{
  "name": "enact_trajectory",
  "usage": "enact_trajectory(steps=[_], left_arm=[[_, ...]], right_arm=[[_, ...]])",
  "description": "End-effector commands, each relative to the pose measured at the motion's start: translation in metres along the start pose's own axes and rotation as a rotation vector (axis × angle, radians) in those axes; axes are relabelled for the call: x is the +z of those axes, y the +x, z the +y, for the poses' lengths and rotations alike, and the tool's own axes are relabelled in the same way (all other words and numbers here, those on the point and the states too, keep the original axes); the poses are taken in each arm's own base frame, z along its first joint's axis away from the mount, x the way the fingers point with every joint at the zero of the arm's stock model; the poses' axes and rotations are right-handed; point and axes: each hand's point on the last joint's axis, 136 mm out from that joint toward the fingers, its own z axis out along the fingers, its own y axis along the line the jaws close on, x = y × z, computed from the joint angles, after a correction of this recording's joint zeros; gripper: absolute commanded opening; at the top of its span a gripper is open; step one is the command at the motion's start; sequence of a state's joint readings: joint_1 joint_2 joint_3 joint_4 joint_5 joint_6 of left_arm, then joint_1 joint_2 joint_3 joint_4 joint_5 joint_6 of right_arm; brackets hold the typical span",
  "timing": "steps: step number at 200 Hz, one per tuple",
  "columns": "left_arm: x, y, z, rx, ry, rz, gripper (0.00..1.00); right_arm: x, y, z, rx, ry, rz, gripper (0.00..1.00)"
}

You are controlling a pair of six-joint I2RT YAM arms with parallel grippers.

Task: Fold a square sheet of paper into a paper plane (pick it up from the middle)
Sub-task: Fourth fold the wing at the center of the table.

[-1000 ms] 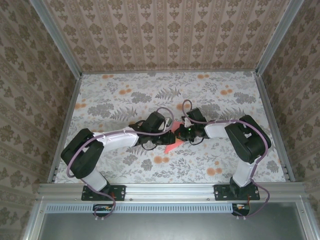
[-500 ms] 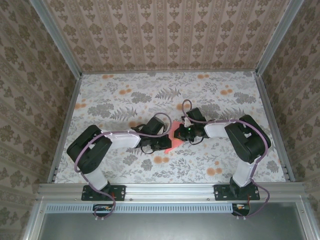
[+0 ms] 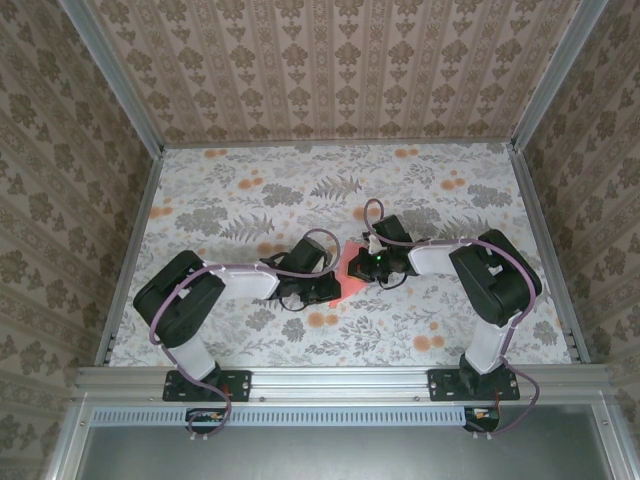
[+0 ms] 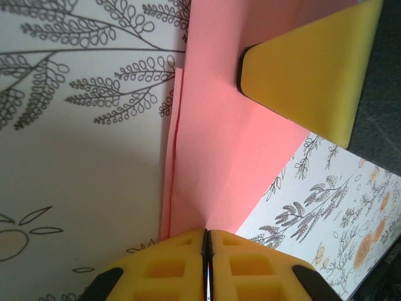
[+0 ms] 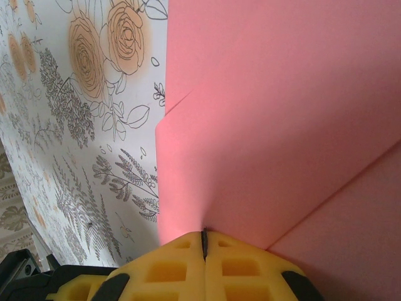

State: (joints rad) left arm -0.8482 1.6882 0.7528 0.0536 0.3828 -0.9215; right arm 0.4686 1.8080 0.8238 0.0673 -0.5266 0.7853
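The salmon-pink sheet of paper [image 3: 346, 276] is folded and lies between both grippers at the table's middle. In the left wrist view the paper [image 4: 219, 132] shows layered edges along its left side, and my left gripper [image 4: 207, 234] is nearly shut on its near corner. A yellow finger [image 4: 307, 69] of the right gripper lies against the paper's far side. In the right wrist view the paper [image 5: 269, 106] carries a diagonal crease, with my right gripper [image 5: 203, 234] shut on its edge. From above, the left gripper [image 3: 330, 286] and right gripper [image 3: 360, 267] cover most of the outline, so I cannot tell a dart shape.
The floral-printed table [image 3: 250, 200] has small orange printed flowers [image 3: 322, 320] just in front of the grippers. Patterned walls enclose the table on three sides, and a metal rail [image 3: 340, 378] runs along the near edge by the arm bases.
The left arm has drawn its wrist nearer and lower, and its elbow has shifted right. The paper's pink tip still sticks out toward the near side.
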Motion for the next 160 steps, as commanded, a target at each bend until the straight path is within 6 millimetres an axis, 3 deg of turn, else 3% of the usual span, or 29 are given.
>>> enact_trajectory(steps=[1,30,84,160], left_arm=[[-0.011,0.004,-0.010,0.012,0.019,0.009,0.12],[-0.014,0.007,-0.016,0.031,0.024,0.012,0.14],[-0.007,0.018,0.001,0.012,-0.026,0.046,0.14],[-0.010,0.019,0.016,0.011,-0.100,0.047,0.14]], right_arm=[[0.008,0.030,-0.074,0.108,0.268,0.065,0.00],[0.009,0.032,-0.076,0.112,0.275,0.071,0.00],[0.011,0.034,-0.080,0.119,0.288,0.083,0.00],[0.011,0.036,-0.084,0.123,0.303,0.090,0.00]])
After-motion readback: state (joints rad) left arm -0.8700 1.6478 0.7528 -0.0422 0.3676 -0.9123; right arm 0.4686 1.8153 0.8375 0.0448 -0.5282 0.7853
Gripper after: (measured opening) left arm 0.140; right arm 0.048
